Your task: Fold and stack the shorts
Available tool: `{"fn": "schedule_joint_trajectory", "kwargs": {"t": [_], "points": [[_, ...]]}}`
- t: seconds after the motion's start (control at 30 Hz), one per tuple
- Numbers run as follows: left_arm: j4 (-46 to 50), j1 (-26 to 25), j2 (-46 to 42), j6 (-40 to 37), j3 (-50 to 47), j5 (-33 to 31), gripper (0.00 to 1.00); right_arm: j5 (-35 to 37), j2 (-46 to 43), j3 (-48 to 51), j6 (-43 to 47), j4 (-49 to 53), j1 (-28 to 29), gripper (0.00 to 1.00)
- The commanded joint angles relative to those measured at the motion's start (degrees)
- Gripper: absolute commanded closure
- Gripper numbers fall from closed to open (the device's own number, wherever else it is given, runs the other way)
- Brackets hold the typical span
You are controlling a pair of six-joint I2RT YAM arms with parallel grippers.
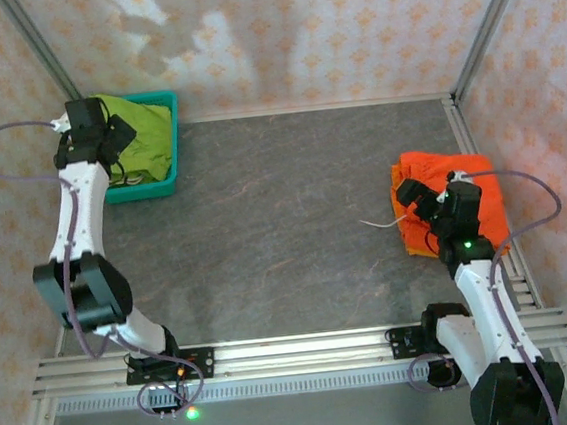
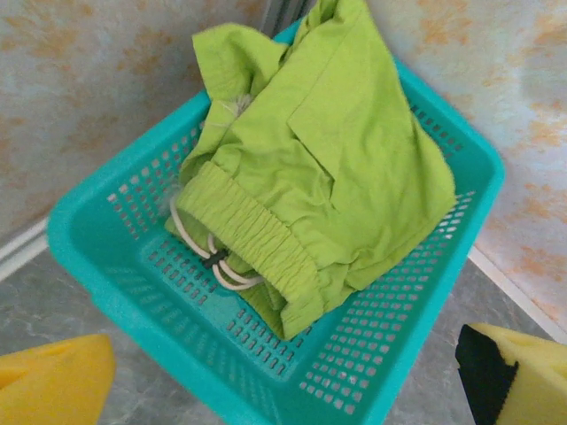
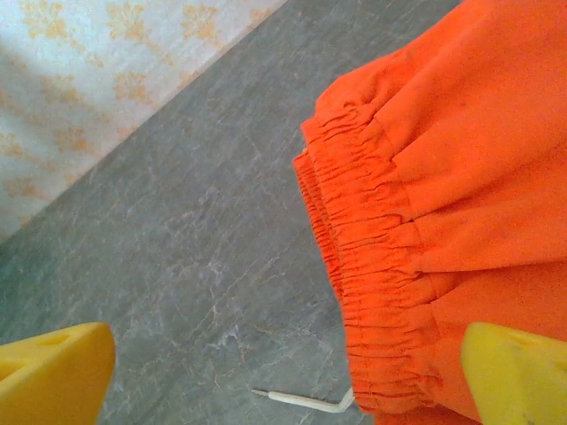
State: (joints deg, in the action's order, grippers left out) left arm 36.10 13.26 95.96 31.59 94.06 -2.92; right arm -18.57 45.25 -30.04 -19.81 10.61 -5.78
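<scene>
Our left fingers (image 2: 53, 381) are standing wide apart and holding nothing, with the left gripper (image 2: 283, 382) hovering high above the left part of the basket (image 2: 97, 230). Inside it the green shorts (image 2: 328, 168) are lying crumpled, with the waistband and white cord (image 2: 208, 257) turned toward us. Our right fingers (image 3: 518, 372) are equally spread and empty. The right gripper (image 3: 283, 376) is hanging over the waistband edge of the orange shorts (image 3: 443, 177), which are lying folded at the right side of the table (image 3: 177, 248), well apart from the basket. We are judging the step in hand to be fetching the green pair. To do it well, we should be coming down on the thick elastic band rather than the loose cloth, closing on fabric alone and clear of the mesh wall, then lifting straight up so nothing is snagging the rim.
</scene>
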Motion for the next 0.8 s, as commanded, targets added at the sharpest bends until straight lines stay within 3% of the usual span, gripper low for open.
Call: {"fn": "schedule_joint_trajectory", "kwargs": {"t": [0.0, 0.3, 0.67, 0.77], "points": [[6.2, 0.7, 8.3, 2.2, 7.6, 2.5, 0.0, -3.0, 0.9, -3.2, 2.5, -1.0, 0.2, 0.01], [16.8, 0.8, 31.4, 3.1, 28.5, -1.9, 0.0, -4.4, 3.1, -4.8, 5.1, -0.2, 0.2, 0.01], [23.8, -0.1, 45.6, 4.5, 39.6, -1.7, 0.07, -5.0, 6.3, -5.3, 5.8, -0.6, 0.2, 0.01], [25.7, -0.4, 48.3, 4.6, 41.4, -2.6, 0.14, -5.5, 7.6, -5.6, 5.7, -0.7, 0.2, 0.01]]}}
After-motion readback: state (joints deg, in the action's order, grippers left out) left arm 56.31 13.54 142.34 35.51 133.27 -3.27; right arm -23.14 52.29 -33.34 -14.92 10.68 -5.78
